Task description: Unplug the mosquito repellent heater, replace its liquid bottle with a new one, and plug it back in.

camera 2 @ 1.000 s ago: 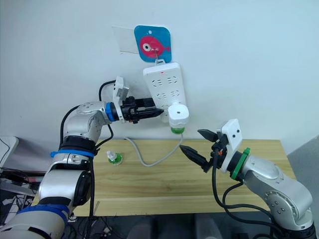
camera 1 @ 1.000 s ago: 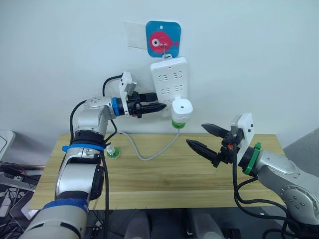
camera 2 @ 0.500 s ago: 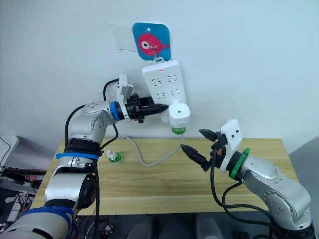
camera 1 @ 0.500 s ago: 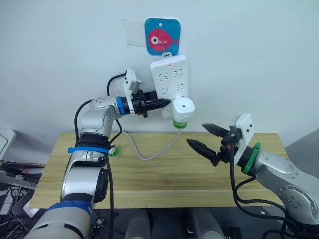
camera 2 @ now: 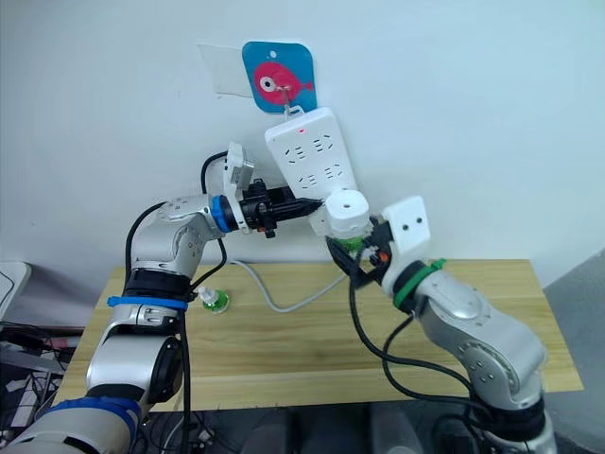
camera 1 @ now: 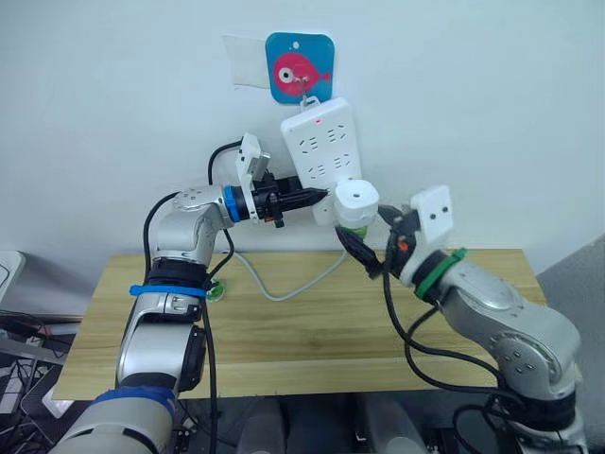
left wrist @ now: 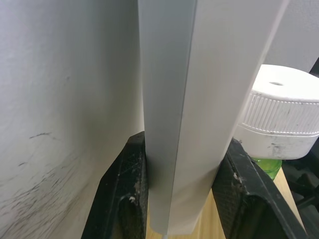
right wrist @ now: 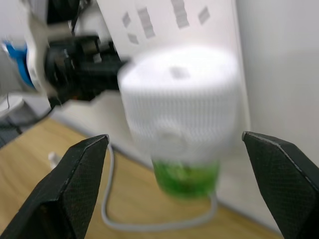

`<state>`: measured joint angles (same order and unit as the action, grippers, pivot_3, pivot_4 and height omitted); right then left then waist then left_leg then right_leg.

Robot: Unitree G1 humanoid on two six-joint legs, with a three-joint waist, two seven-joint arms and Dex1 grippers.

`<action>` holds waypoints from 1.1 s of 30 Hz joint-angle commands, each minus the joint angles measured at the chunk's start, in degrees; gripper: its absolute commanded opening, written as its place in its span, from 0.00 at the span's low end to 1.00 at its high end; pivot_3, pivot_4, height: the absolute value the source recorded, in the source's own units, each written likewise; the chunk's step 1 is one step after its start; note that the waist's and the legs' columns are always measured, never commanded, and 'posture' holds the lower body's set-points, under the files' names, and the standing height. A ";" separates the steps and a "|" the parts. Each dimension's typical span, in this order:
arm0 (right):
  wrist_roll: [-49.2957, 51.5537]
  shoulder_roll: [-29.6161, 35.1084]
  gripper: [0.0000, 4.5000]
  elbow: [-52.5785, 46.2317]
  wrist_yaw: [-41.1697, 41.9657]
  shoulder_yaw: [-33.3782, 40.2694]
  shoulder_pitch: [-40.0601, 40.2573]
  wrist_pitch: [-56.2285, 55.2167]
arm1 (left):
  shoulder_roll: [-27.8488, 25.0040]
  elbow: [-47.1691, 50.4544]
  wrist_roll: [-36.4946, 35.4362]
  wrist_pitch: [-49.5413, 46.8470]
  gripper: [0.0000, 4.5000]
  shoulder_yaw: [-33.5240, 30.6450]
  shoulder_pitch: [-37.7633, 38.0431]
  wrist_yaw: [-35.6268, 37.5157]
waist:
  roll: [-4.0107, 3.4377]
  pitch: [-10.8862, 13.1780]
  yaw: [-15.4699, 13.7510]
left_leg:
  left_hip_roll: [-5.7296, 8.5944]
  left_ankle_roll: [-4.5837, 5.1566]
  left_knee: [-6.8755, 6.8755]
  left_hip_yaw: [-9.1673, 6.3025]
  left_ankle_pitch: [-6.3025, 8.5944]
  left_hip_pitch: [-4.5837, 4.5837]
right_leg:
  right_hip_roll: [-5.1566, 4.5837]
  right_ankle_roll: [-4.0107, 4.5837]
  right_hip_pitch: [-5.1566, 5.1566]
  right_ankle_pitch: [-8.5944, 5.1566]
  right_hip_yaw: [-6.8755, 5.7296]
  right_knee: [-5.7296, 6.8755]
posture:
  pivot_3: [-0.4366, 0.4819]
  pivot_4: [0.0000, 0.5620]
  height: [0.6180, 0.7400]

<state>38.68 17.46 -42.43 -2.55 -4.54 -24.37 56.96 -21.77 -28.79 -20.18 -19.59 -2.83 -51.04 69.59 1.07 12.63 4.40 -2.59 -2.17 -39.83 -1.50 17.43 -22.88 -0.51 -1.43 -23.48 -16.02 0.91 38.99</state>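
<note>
The mosquito repellent heater (camera 1: pixel 356 199) is a white rounded unit plugged into the low end of the white power strip (camera 1: pixel 319 142) on the wall. Its liquid bottle (right wrist: pixel 185 179) shows green beneath it. My left gripper (left wrist: pixel 182 199) is shut on the strip's lower edge, one black finger (left wrist: pixel 124 199) on each side. My right gripper (right wrist: pixel 174 137) is open, with its fingers (right wrist: pixel 75 184) wide on either side of the heater (right wrist: pixel 179 104) and apart from it. The new one (camera 1: pixel 216 287), green with a white cap, stands on the table behind my left arm.
The power strip hangs tilted from a blue fish hook (camera 1: pixel 299 68). Its grey cable (camera 1: pixel 284 288) loops down onto the wooden table (camera 1: pixel 302 340). The wall lies directly behind the heater.
My right gripper has moved to the left, and now straddles the heater. My left gripper has closed on the strip's edge, and the strip has tilted.
</note>
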 commanded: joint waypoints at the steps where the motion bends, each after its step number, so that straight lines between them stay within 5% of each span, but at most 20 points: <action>1: -3.20 -2.15 1.00 0.27 -2.13 -1.49 -3.06 0.27 | 0.62 1.79 -0.94 -0.10 0.30 -0.17 -0.88 -1.58 | 0.00 0.00 -0.01 | 0.01 0.00 0.00 -0.01 0.00 -0.01 | -0.01 0.00 0.00 0.00 0.00 -0.01 | 0.23 0.42 1.00; 10: -9.27 -3.40 1.00 3.18 -0.98 -4.32 -5.56 -0.12 | 0.22 1.95 -0.71 0.67 0.30 -0.54 -0.70 -2.42 | -0.01 0.00 0.05 | 0.03 0.00 0.00 0.00 0.00 -0.02 | -0.06 0.00 -0.01 0.00 0.00 -0.02 | 0.25 0.41 1.00; 15: -10.03 -3.64 0.69 2.62 0.67 -3.36 -5.03 -0.21 | -0.01 2.22 -0.74 0.72 0.30 -0.69 -0.30 -2.73 | -0.01 0.01 0.12 | 0.02 0.00 0.00 0.00 0.00 -0.02 | -0.06 0.00 -0.01 0.00 0.01 -0.01 | 0.25 0.41 1.00; 33: -1.89 -1.60 0.69 -10.32 3.05 9.05 -4.71 15.17 | -2.22 -1.20 -0.32 3.51 0.30 -2.43 -0.32 -6.50 | -0.09 0.05 0.82 | 0.01 0.06 0.01 -0.07 -0.03 0.04 | -0.04 0.02 -0.05 0.05 0.07 0.08 | 0.24 0.39 1.00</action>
<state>35.85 15.66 -50.01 0.16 2.56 -28.60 72.00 -22.77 -29.53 -20.21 -15.76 -2.65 -50.53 66.89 0.98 12.68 5.21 -2.58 -2.11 -39.82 -1.54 17.40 -22.84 -0.53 -1.42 -23.53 -15.97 0.98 39.07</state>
